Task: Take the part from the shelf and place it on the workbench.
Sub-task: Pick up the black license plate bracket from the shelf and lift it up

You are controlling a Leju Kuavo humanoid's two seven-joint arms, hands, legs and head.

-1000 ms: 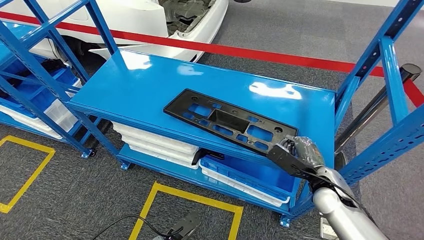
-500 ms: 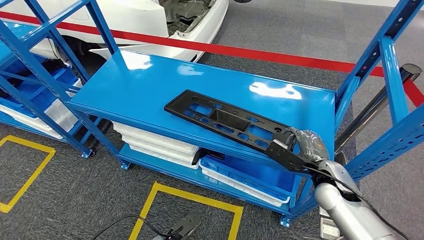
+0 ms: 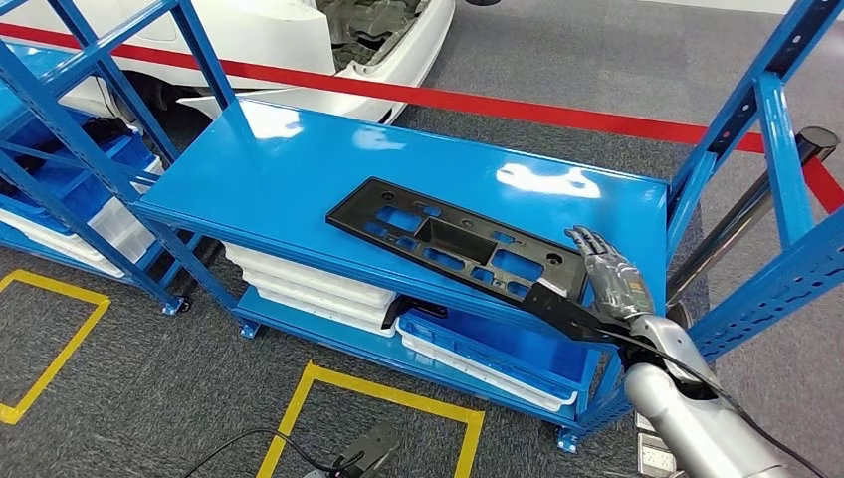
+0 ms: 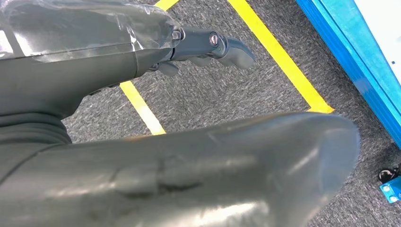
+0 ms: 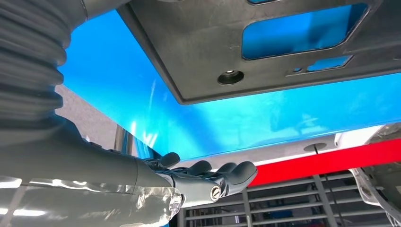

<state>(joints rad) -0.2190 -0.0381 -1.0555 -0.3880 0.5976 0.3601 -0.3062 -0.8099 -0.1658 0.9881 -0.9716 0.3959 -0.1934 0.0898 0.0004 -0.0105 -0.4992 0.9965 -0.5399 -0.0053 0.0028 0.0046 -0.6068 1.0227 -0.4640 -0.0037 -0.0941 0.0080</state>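
Black part (image 3: 453, 247) flat on the blue surface (image 3: 299, 169), its 4 o'clock end overhanging beside the right hand (image 3: 609, 279) — fingers (image 5: 222, 175) spread, holding nothing — blue upright (image 3: 786, 169) at 3 o'clock, left hand (image 4: 203, 45) loose over floor.

Looks like a car workshop or assembly hall. Blue steel shelving (image 3: 398, 169) with perforated uprights (image 3: 786, 179) on both sides, white trays (image 3: 309, 284) and blue bins (image 3: 75, 184) stacked on the lower levels. Grey industrial carpet floor (image 3: 149, 388) marked with yellow tape squares (image 3: 378, 393) near and a red line (image 3: 478, 100) far across. Beyond that line, at far left, a white car body (image 3: 299, 40) with its bumper off and dark inner parts exposed.
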